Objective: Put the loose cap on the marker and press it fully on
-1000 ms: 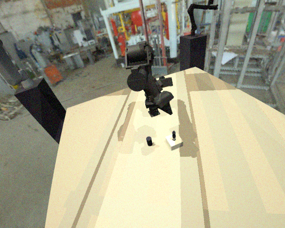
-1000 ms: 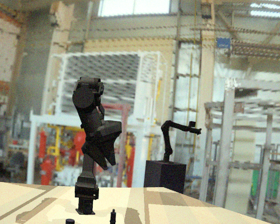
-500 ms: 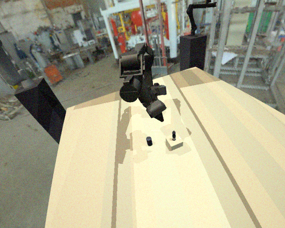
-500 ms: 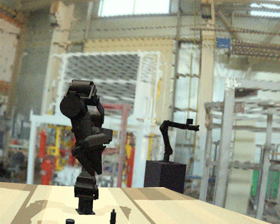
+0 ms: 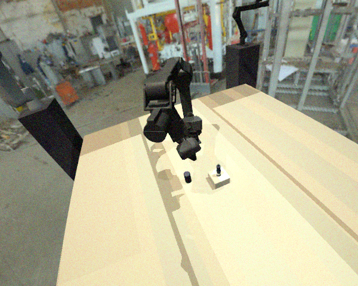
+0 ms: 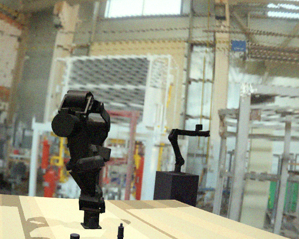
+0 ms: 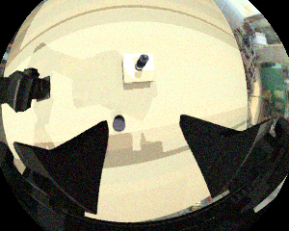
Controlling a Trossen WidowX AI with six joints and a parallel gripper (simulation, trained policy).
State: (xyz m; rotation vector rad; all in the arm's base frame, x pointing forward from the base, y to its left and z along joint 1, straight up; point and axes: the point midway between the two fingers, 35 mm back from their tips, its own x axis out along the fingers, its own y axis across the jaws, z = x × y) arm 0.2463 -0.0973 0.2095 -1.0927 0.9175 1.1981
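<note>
The marker [image 5: 218, 170] [image 6: 120, 231] [image 7: 143, 61] stands upright in the pale holder block [image 5: 221, 182] [image 7: 132, 76], with its dark narrow tip bare. The dark cap [image 5: 187, 177] [image 6: 74, 236] [image 7: 118, 123] stands loose on the table, apart from the block and to its left in the top view. My gripper [image 7: 144, 122] is open, with nothing between its fingers. In the wrist view the cap shows beyond the gap, close to the left fingertip; the fingers are above the table and not around it. The top and exterior views show the fingers only as dark shapes against the arm.
The arm's base [image 7: 31, 89] stands on the wooden table [image 5: 265, 221] behind the cap and block. Broad arm shadows cross the table. A dark pedestal [image 5: 242, 66] [image 6: 175, 186] with another arm stands beyond the far edge, and another dark pedestal [image 5: 51, 135] stands beyond the left edge.
</note>
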